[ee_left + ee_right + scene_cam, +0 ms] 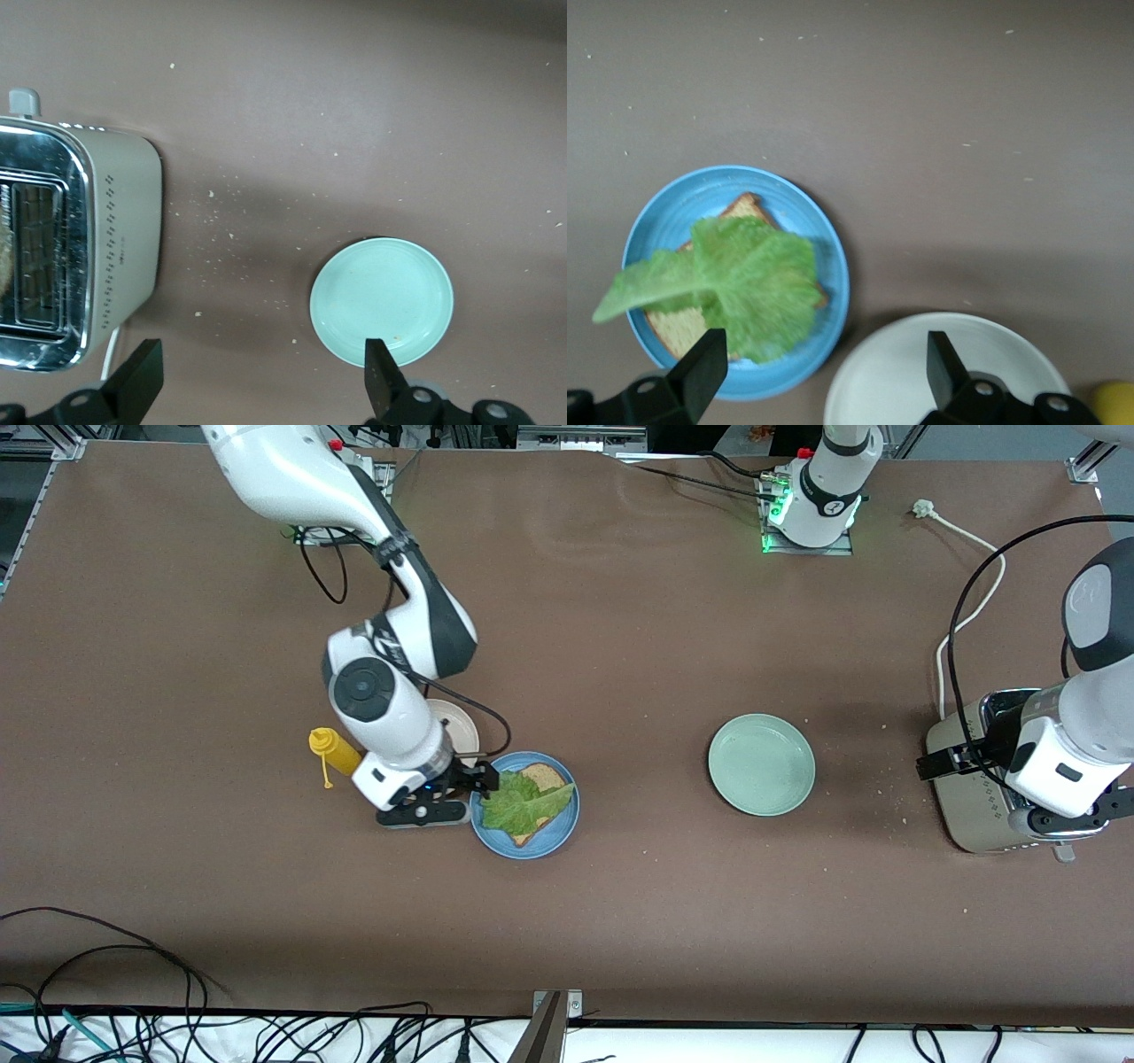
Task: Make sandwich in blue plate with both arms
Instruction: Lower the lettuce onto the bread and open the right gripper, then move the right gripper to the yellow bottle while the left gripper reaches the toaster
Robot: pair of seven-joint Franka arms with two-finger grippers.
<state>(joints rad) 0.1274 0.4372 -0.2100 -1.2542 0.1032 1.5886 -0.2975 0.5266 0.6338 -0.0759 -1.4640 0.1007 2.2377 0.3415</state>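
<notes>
The blue plate (496,837) holds one brown bread slice (546,777) with a green lettuce leaf (523,802) lying on it. The plate (828,266), bread (673,329) and lettuce (757,283) also show in the right wrist view. No second slice shows on the plate. My right gripper (468,790) is open and empty, well above the table beside the plate's rim on the right arm's side; in its wrist view it (822,372) hangs between the blue plate and a beige plate. My left gripper (1074,828) is open and empty up over the toaster (979,788); its wrist view (261,381) shows nothing between the fingers.
A beige plate (462,724) lies partly under the right arm, touching-close to the blue plate. A yellow mustard bottle (334,751) lies beside the arm. An empty pale green plate (761,764) sits mid-table. Crumbs lie round the toaster (106,239). Cables run along the front edge.
</notes>
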